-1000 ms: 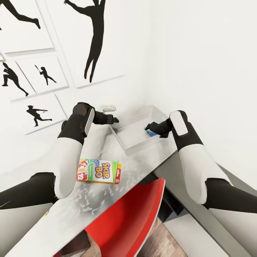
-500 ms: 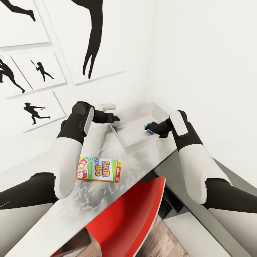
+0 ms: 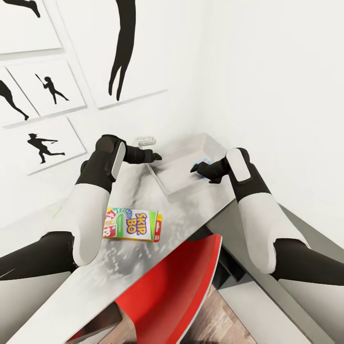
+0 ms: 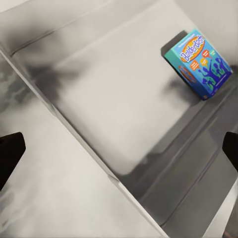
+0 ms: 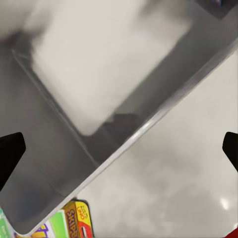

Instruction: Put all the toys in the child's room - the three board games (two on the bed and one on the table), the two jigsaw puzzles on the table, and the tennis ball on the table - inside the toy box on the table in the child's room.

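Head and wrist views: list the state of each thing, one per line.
Toy box: on the table, holding one game box.
Balderdash box: inside the toy box, tilted against its wall.
Skip-Bo box: lying flat on the table, outside the toy box.
Left gripper: open, empty.
Right gripper: open, empty, over the toy box.

A white counter (image 3: 143,191) runs along a white wall hung with black silhouette pictures (image 3: 124,52). A green-and-white Skip-Bo box (image 3: 132,225) lies flat on the counter, near the left forearm. Beyond it sits the light grey toy box (image 3: 179,169). The left gripper (image 3: 155,156) hovers at the toy box's left side, the right gripper (image 3: 197,167) over its right side. A red chair (image 3: 177,291) stands below the counter's edge.
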Motion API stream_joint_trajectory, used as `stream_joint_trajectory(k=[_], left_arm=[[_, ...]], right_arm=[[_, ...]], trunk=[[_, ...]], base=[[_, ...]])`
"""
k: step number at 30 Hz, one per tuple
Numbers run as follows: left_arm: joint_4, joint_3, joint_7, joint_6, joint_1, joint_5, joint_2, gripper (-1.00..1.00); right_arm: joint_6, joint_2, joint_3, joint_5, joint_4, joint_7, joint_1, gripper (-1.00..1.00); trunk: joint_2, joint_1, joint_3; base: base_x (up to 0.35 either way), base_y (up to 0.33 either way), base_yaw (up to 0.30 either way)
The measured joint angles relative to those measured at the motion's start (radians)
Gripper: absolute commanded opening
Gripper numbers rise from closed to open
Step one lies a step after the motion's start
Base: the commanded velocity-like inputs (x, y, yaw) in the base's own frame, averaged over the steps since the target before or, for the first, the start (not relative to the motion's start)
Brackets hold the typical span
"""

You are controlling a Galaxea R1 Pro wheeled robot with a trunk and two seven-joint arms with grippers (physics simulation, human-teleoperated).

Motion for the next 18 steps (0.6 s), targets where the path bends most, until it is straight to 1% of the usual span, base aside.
stream_joint_trajectory(k=[18], left_arm=[[-0.001, -0.005, -0.001, 0.0, 0.0, 0.003, 0.0, 1.0]], right_arm=[[0.0, 0.0, 0.0, 0.0, 0.0, 0.004, 0.0, 1.0]], trunk=[[0.0, 0.0, -0.029]], base=[[0.0, 0.0, 0.0]])
